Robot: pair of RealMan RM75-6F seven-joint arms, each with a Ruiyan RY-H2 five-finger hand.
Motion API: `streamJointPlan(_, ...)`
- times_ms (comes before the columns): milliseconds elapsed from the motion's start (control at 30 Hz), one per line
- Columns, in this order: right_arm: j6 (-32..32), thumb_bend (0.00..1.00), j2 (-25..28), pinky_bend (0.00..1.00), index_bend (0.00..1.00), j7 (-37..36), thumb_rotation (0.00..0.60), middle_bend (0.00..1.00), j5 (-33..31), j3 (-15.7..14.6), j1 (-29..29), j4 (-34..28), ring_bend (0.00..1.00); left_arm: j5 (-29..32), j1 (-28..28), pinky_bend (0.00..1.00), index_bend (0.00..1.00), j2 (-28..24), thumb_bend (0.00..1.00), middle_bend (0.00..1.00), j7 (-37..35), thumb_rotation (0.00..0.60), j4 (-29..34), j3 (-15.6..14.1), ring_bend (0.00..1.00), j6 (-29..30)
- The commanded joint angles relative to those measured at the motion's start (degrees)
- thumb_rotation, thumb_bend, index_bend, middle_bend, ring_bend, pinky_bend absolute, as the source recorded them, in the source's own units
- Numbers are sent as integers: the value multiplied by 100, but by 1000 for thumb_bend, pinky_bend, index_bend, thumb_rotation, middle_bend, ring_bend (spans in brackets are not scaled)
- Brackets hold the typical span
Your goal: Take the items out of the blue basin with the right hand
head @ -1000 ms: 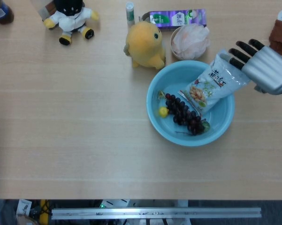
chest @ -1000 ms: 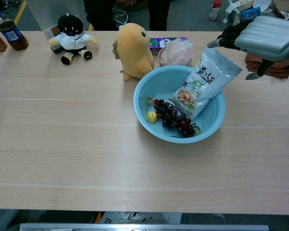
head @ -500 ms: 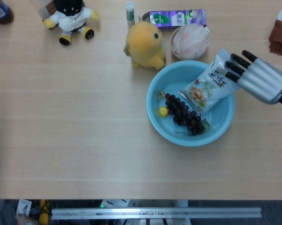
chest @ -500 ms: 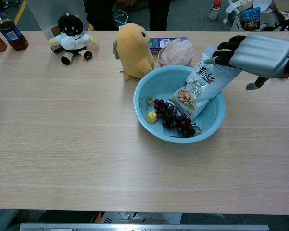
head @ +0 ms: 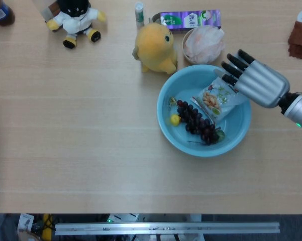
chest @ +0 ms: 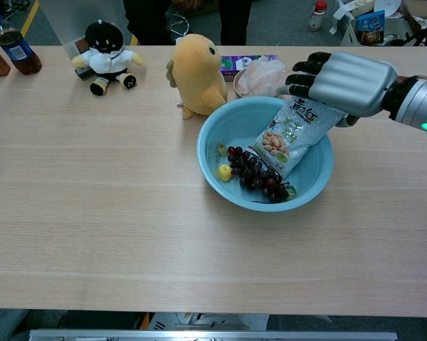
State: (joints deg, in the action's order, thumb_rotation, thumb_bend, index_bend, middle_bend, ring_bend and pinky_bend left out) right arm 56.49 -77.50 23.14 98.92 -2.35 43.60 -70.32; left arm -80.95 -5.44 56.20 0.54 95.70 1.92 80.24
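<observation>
Fingers (chest: 303, 74) of the right hand (chest: 344, 82) spread wide over the peanut packet (chest: 288, 135) leaning on the blue basin (chest: 220, 131) rim, positioned to grasp it.

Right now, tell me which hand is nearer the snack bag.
The right hand: it is over the snack bag's upper end at the blue basin's rim. The left hand is out of view.

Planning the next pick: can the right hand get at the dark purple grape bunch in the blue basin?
Probably yes: the grape bunch lies uncovered beside the snack bag, and the right hand hovers over the basin's rim.
</observation>
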Motion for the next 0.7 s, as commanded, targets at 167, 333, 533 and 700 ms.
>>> streamJointPlan(167,59,1,-335,189,184,48,600,201,55,70,63,276,117,46,20,181,348,-25,358,229,-30,600,-13,10,259,6)
streamJointPlan(333,185,60,-553,189,220,20,600,228,103,138,109,400,127,47,26,181,349,-38,358,229,-55,600,-17,16,259,12)
streamJointPlan(533,309,125,-740,190,265,-73,600,263,229,140,181,513,160,66,42,181,349,-44,358,229,-75,600,-33,16,259,15)
streamJointPlan(700,461,173,-951,190,301,-96,600,288,389,117,240,686,187,73,40,181,350,-39,358,229,-91,600,-44,17,259,-1)
